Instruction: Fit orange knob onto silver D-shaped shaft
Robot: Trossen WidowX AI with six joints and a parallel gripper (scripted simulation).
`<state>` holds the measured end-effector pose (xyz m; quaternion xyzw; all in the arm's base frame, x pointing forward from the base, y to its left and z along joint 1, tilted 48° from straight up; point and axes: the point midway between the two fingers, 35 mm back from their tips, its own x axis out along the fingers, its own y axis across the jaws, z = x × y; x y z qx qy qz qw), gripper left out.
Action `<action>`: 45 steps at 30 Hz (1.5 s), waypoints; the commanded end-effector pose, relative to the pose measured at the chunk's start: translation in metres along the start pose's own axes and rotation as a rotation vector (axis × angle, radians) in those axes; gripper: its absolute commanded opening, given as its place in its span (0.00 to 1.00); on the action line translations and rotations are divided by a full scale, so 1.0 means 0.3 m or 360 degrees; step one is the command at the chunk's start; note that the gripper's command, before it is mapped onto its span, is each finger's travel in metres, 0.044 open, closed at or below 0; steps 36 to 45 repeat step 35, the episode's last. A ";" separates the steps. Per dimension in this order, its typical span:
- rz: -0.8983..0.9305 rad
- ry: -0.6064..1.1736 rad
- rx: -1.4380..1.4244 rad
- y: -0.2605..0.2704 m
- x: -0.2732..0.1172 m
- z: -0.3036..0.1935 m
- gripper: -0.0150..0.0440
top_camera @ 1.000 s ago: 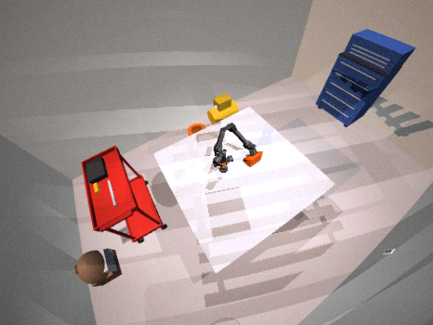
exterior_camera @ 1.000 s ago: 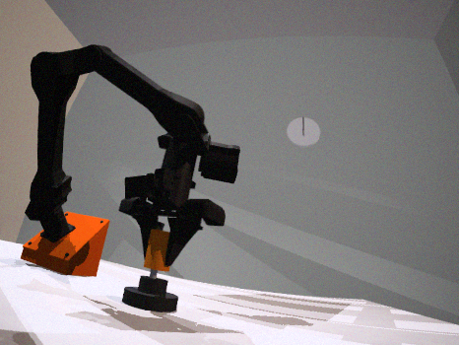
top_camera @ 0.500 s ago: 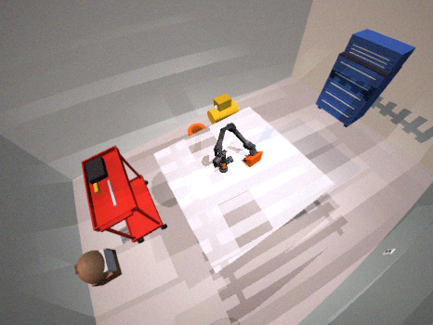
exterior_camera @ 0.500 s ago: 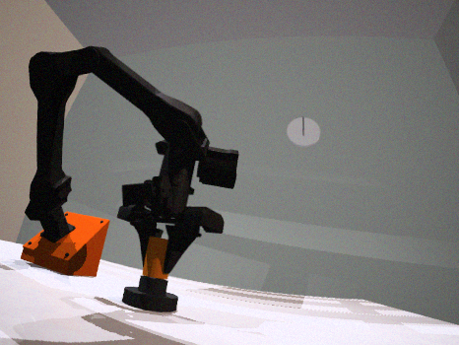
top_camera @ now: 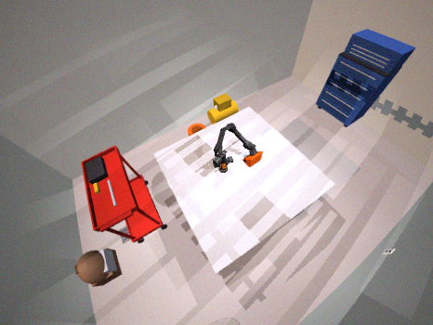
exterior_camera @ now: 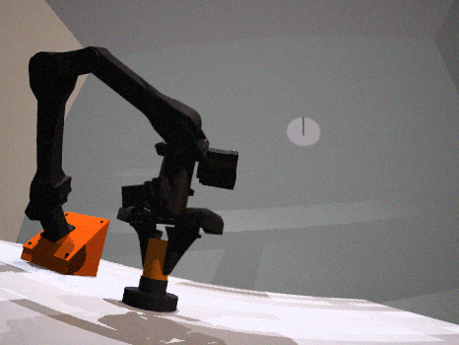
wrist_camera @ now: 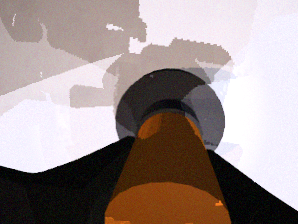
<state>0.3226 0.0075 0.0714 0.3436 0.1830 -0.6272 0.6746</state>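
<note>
The orange knob (top_camera: pixel 224 166) (exterior_camera: pixel 156 258) (wrist_camera: pixel 167 157) is seen upright between the jaws (top_camera: pixel 223 162) (exterior_camera: pixel 158 263), its lower end down at the collar of the round black pedestal (exterior_camera: pixel 150 299) (wrist_camera: pixel 212 112) directly below them. No silver of the shaft is shown between knob and collar, so the flat sides are judged to be matched and the knob to be seated, or very nearly so. Whether a hairline gap is left cannot be told.

The knob is held by the jaws, one finger against each side. Before release, a last light push straight down is best given, along the shaft's line and without twist, so that full seating is confirmed. The fingers should then be parted evenly and widely enough for both sides to be cleared; if the jaws are raised while a pad still drags, the knob may be drawn back up. The lift is best made straight up, away from the table (top_camera: pixel 279 195) (exterior_camera: pixel 295 315) (wrist_camera: pixel 260 165), with no sideways sweep by which the knob could be tilted.
</note>
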 end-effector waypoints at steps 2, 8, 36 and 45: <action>0.0000 0.0000 0.0000 0.000 -0.001 0.000 0.61; 0.0000 0.0000 0.0000 0.000 -0.001 0.000 0.88; -0.0002 0.0005 -0.0002 0.010 -0.321 -0.008 1.00; -0.0002 0.0005 -0.0002 0.010 -0.321 -0.008 1.00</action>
